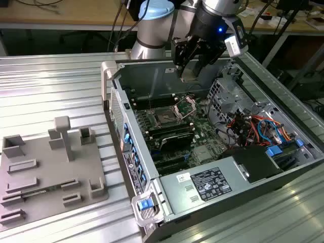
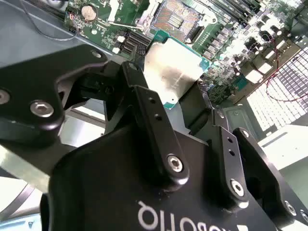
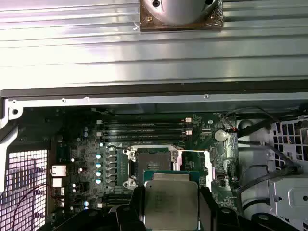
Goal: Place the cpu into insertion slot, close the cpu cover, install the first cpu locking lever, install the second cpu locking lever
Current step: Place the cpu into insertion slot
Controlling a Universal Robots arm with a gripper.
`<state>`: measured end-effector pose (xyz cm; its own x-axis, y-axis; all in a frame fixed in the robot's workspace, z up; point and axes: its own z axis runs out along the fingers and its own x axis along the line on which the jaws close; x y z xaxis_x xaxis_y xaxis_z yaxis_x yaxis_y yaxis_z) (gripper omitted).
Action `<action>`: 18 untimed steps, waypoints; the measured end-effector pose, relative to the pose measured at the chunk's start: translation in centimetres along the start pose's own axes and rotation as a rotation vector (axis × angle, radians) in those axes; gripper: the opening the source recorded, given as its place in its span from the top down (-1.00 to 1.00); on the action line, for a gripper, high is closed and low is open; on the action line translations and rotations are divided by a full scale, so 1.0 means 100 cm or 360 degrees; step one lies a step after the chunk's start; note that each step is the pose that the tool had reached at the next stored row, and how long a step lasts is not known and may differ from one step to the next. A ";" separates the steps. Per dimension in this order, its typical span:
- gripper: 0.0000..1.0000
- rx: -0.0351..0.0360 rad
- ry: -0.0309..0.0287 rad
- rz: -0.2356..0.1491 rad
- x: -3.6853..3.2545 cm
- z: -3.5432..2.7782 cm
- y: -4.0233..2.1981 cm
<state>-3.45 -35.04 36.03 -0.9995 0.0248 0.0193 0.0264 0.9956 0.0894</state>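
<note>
One small square chip point(image 1: 192, 73) with a silvery-grey top is pinched between my two black fingers point(image 2: 150, 115) — my gripper point(image 1: 191, 70) is drawn in narrow on two opposite edges of it. In the exterior view I hang over the far part of an open computer case point(image 1: 152, 76). The chip is held in the air above the green circuit board point(image 1: 201, 132), and nothing touches it but my fingers.

The socket point(image 1: 166, 117) is a dark square with a thin metal rim. It lies bare on the board, nearer than my gripper in the exterior view and a little toward that view's left, well apart from the chip. Its cover point(image 1: 185, 105), a silvery frame with a square cut-out, stands tilted up and open at the socket's far right edge.

In both wrist views the chip's flat metal top faces the camera, and the uncovered socket shows just past it. Long black memory slots point(image 3: 144, 128) run beside the socket, and a round coin battery point(image 3: 220, 135) sits near them.

Outside the case, on the exterior view's left, a grey moulded tray point(image 1: 45, 177) lies on a ribbed metal table point(image 1: 50, 86).
</note>
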 end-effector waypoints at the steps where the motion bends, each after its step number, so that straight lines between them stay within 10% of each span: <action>1: -0.09 0.0000 0.00000 0.0000 0.0000 0.0000 0.0000; 18: -0.09 -0.0001 -0.00044 0.0050 0.0037 0.0007 -0.0001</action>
<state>-3.82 -35.04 35.97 -0.9982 0.0561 0.0193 0.0576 0.9943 0.0895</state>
